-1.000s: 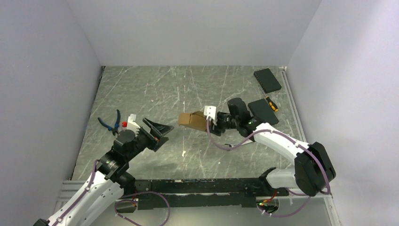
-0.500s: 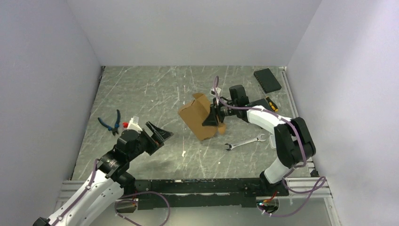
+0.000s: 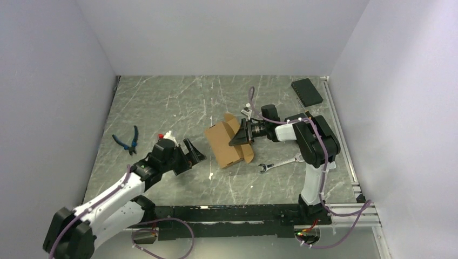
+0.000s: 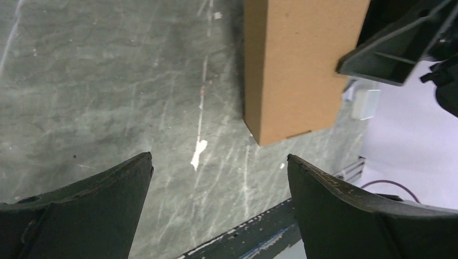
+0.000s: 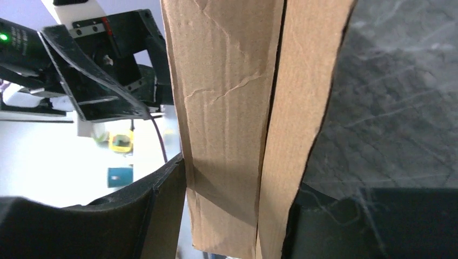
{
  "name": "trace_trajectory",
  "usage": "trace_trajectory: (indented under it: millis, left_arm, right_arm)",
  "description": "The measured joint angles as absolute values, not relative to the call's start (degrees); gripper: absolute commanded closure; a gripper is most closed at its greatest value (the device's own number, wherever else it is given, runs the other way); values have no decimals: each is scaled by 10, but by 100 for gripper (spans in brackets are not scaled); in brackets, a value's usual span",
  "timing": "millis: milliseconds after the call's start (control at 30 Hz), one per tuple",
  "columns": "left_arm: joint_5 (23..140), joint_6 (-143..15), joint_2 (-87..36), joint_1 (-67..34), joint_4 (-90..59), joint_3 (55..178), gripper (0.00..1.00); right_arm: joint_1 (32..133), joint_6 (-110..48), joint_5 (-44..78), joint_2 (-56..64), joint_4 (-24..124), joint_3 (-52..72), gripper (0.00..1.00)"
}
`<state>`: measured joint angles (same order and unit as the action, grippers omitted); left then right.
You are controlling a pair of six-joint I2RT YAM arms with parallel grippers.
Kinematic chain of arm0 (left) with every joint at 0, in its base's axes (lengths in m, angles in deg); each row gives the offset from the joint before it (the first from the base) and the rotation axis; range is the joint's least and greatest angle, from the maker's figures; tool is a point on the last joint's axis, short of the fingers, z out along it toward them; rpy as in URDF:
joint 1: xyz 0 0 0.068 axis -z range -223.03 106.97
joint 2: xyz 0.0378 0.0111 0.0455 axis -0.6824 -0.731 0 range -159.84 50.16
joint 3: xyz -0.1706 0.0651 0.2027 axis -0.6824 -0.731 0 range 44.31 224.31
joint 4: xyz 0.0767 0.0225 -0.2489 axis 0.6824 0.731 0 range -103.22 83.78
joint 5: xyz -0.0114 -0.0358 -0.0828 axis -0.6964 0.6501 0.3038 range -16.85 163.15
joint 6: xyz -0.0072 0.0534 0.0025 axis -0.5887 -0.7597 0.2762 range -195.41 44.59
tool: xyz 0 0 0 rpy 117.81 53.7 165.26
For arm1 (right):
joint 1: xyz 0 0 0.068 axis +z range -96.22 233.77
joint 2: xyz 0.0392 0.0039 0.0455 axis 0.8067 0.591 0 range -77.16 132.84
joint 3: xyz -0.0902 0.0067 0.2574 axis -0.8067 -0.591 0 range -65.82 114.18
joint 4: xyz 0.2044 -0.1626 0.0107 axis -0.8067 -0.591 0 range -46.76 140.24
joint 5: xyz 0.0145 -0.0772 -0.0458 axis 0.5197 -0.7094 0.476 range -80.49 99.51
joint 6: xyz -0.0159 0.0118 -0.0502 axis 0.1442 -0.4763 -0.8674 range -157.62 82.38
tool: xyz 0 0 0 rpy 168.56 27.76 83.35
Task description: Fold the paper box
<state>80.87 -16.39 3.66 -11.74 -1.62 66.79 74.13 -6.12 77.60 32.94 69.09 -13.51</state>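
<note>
Grey table [image 3: 162, 102] | right hand [image 3: 241, 135] grasps paper box [image 3: 221, 143], cropped in wrist views | left hand [image 3: 194, 154] released

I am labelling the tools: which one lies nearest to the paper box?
The silver wrench, just right of the paper box; the blue-handled pliers lie far left.

In the right wrist view the paper box [image 5: 232, 108] ran past the top edge, so its upper end went unseen. From above, the right gripper [image 3: 241, 134] covered the box's right side, and the wrench [image 3: 276, 164] had its far end close by that arm.
</note>
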Motion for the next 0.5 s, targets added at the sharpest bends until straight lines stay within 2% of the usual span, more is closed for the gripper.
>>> trace_trajectory:
  millis: [400, 500]
  left_arm:
    - [817, -214, -229, -120, -40, 821, 0]
    - [821, -232, -282, -120, -38, 865, 5]
  right_arm:
    - [738, -3, 779, 377, 702, -135, 47]
    - [736, -4, 774, 384, 693, -134, 46]
